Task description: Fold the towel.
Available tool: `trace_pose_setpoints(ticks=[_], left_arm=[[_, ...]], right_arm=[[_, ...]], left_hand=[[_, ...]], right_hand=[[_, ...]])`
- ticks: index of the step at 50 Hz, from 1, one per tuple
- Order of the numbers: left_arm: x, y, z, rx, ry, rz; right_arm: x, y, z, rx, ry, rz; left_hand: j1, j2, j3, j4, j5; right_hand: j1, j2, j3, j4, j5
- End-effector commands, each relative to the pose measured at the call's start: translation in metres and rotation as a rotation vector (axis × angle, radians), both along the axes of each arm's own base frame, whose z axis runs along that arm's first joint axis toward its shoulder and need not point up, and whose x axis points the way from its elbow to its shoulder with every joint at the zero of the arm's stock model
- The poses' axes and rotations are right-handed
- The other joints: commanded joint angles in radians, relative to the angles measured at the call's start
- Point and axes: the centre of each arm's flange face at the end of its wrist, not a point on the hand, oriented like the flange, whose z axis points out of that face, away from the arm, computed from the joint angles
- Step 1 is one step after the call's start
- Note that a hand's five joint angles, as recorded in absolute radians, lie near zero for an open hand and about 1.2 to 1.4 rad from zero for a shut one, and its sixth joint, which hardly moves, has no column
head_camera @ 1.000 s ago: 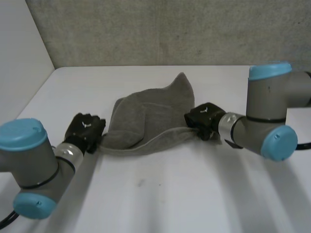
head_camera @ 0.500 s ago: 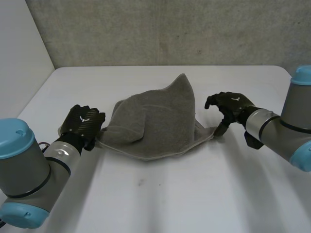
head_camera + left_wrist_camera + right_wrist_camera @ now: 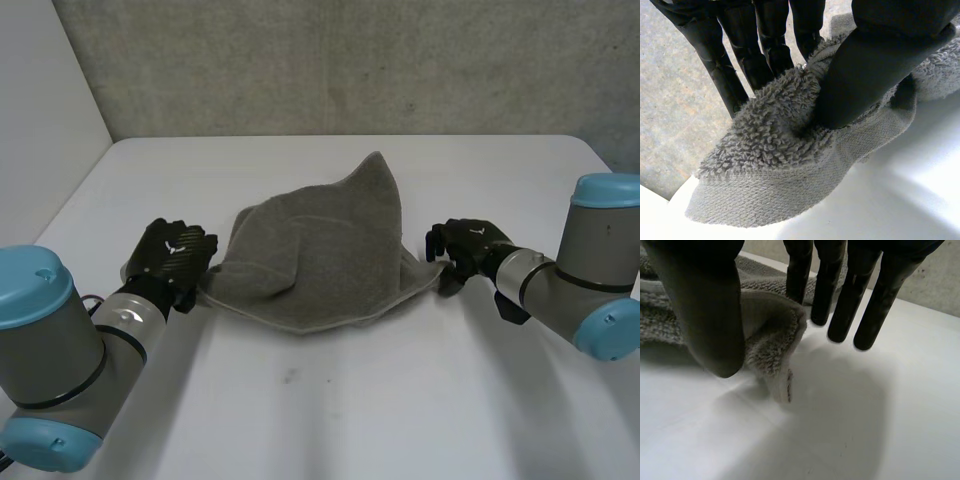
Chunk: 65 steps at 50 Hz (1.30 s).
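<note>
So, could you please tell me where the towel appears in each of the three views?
Head view: towel lies mid-table between left hand and right hand.
Left wrist view: one corner, pinched under the left hand's thumb.
Right wrist view: another corner, loose between the right hand's thumb and fingers.
Shared landmark: the white table beneath it.

The towel (image 3: 320, 250) is plain grey, its looped pile and flat hem (image 3: 765, 197) the same shade. The table (image 3: 330, 400) is white with one small dark speck (image 3: 290, 377). The left hand (image 3: 172, 255) and right hand (image 3: 462, 245) are black, each with a small white mark. The arms (image 3: 60, 350) are grey with light-blue caps (image 3: 35, 275). The back wall (image 3: 330, 60) is mottled grey.
</note>
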Motion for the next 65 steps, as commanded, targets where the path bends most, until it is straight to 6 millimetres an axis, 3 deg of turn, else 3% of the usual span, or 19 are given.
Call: trace_pose_setpoints(ticks=[1,2,4,8,11,16,19,21,22,24,25,29,32,38,44,51,57,59,65], left_arm=[[0.0,0.0,0.0,0.001,0.0,0.0],[0.0,0.0,0.0,-0.001,0.0,-0.001],[-0.001,0.001,0.0,-0.001,0.0,-0.003],[-0.002,0.002,0.001,-0.004,0.001,-0.008],[-0.003,0.001,0.002,-0.007,0.002,-0.009],[-0.003,-0.001,0.015,-0.046,0.018,-0.004],[-0.003,-0.001,0.025,-0.076,0.03,-0.003],[-0.001,-0.001,0.052,-0.153,0.057,0.002],[-0.001,-0.001,0.052,-0.153,0.057,0.002],[0.0,0.001,0.091,-0.26,0.103,0.003],[0.0,0.001,0.091,-0.26,0.103,0.003],[0.005,0.013,0.15,-0.373,0.173,0.004],[0.008,0.021,0.175,-0.369,0.175,0.001],[0.012,0.027,0.19,-0.277,0.141,0.005],[0.006,0.005,0.154,-0.077,0.059,0.016],[0.006,-0.047,0.097,0.076,-0.005,0.069],[-0.004,-0.081,0.088,0.036,0.001,0.065],[-0.012,-0.106,0.11,-0.107,0.051,0.064],[-0.019,-0.129,0.169,-0.398,0.165,0.066]], right_arm=[[0.002,-0.006,-0.006,-0.003,-0.03,-0.011],[0.003,-0.007,-0.006,0.005,-0.044,-0.018],[0.003,-0.009,-0.005,0.008,-0.056,-0.023],[0.001,-0.014,0.005,-0.012,-0.073,-0.042],[-0.004,-0.018,0.03,-0.074,-0.082,-0.054],[-0.028,-0.021,0.106,-0.273,-0.097,-0.103],[-0.032,-0.018,0.123,-0.329,-0.085,-0.105],[-0.037,-0.005,0.165,-0.464,-0.035,-0.097],[-0.037,-0.005,0.165,-0.465,-0.034,-0.097],[-0.042,0.013,0.206,-0.606,0.045,-0.088],[-0.042,0.014,0.206,-0.607,0.045,-0.088],[-0.047,0.044,0.243,-0.673,0.182,-0.061],[-0.047,0.058,0.251,-0.637,0.26,-0.026],[-0.047,0.073,0.248,-0.542,0.349,0.03],[-0.033,0.06,0.223,-0.461,0.407,0.103],[-0.014,0.026,0.181,-0.382,0.441,0.118],[0.011,0.0,0.176,-0.459,0.411,0.114],[0.025,-0.022,0.195,-0.608,0.332,0.058],[0.032,-0.042,0.251,-0.866,0.137,-0.096]], left_hand=[[0.211,0.179,0.18,0.179,0.2],[0.211,0.179,0.18,0.179,0.2],[0.211,0.179,0.18,0.179,0.2],[0.211,0.179,0.18,0.179,0.2],[0.211,0.179,0.18,0.179,0.2],[0.211,0.179,0.18,0.179,0.2],[0.211,0.179,0.18,0.179,0.2],[0.211,0.179,0.18,0.179,0.2],[0.211,0.179,0.18,0.179,0.2],[0.211,0.179,0.18,0.179,0.2],[0.211,0.179,0.18,0.179,0.2],[0.211,0.179,0.18,0.179,0.2],[0.211,0.179,0.18,0.179,0.2],[0.211,0.179,0.18,0.179,0.2],[0.211,0.179,0.18,0.179,0.2],[0.211,0.179,0.18,0.179,0.2],[0.211,0.179,0.18,0.179,0.2],[0.211,0.179,0.18,0.179,0.2],[0.211,0.179,0.18,0.179,0.2]], right_hand=[[0.397,0.4,0.397,0.399,0.388],[0.643,0.646,0.643,0.645,0.634],[0.743,0.746,0.743,0.745,0.734],[0.744,0.747,0.744,0.746,0.735],[0.744,0.747,0.744,0.746,0.735],[0.744,0.747,0.744,0.746,0.735],[0.744,0.747,0.744,0.746,0.735],[0.744,0.747,0.744,0.746,0.735],[0.744,0.747,0.744,0.746,0.735],[0.744,0.747,0.744,0.746,0.735],[0.744,0.747,0.744,0.746,0.735],[0.744,0.747,0.744,0.746,0.735],[0.744,0.747,0.744,0.746,0.735],[0.744,0.747,0.744,0.746,0.735],[0.744,0.747,0.744,0.746,0.735],[0.744,0.747,0.744,0.746,0.735],[0.744,0.747,0.744,0.746,0.735],[0.744,0.747,0.744,0.746,0.735],[0.744,0.747,0.744,0.746,0.735]])
